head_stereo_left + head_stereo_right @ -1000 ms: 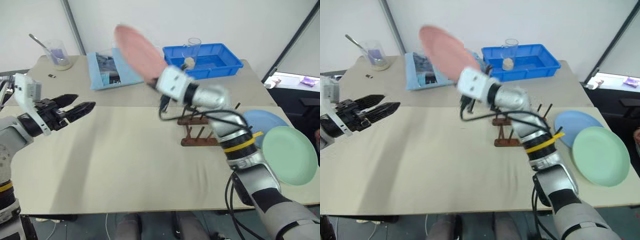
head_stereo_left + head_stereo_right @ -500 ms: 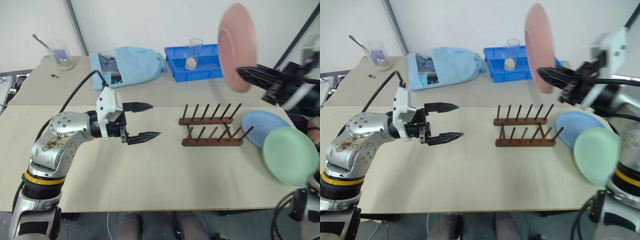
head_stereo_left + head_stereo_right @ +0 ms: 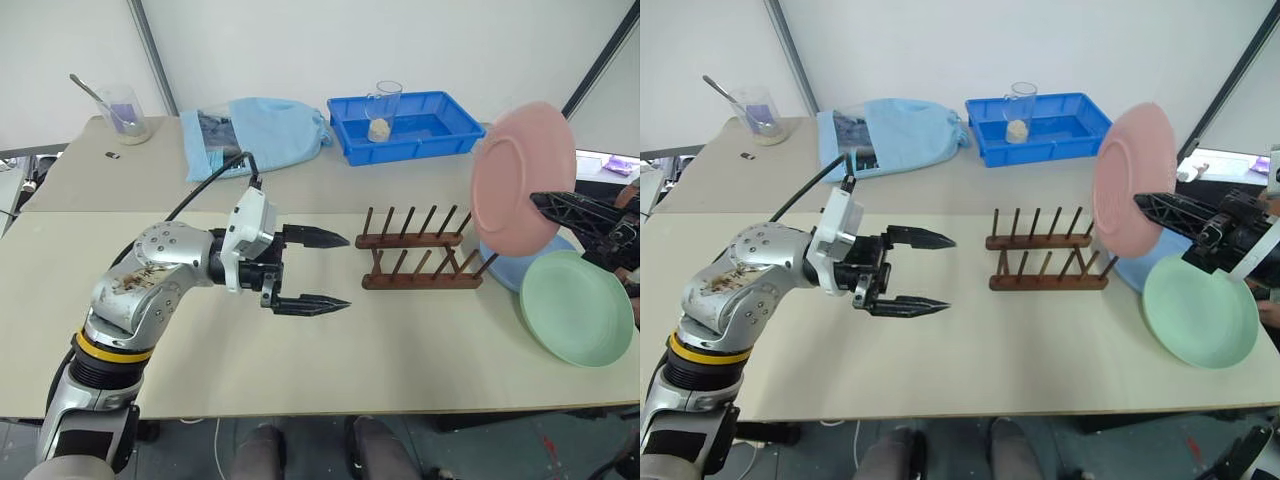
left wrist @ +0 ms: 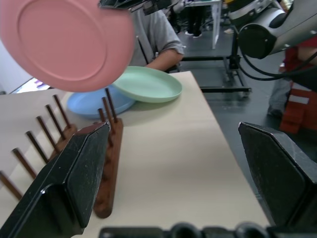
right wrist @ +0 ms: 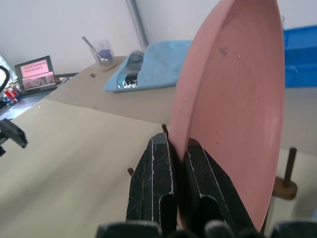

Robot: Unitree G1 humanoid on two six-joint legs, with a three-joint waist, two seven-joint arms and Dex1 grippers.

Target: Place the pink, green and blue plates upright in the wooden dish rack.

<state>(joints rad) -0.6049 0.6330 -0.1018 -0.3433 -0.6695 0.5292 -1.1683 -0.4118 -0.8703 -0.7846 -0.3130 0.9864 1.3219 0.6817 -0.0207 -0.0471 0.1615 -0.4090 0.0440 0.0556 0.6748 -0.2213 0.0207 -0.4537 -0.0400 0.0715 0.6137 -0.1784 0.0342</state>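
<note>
White wall (image 3: 300,40) behind 2 beige tables (image 3: 420,370).

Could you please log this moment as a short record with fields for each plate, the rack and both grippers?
pink plate: held upright in the air by its rim, above the rack's right end
blue plate: flat on the table, partly under the green plate
green plate: flat on the table, right of the rack
wooden dish rack: no plates in it
right gripper: shut on the pink plate
left gripper: open, holds nothing, left of the rack
</note>
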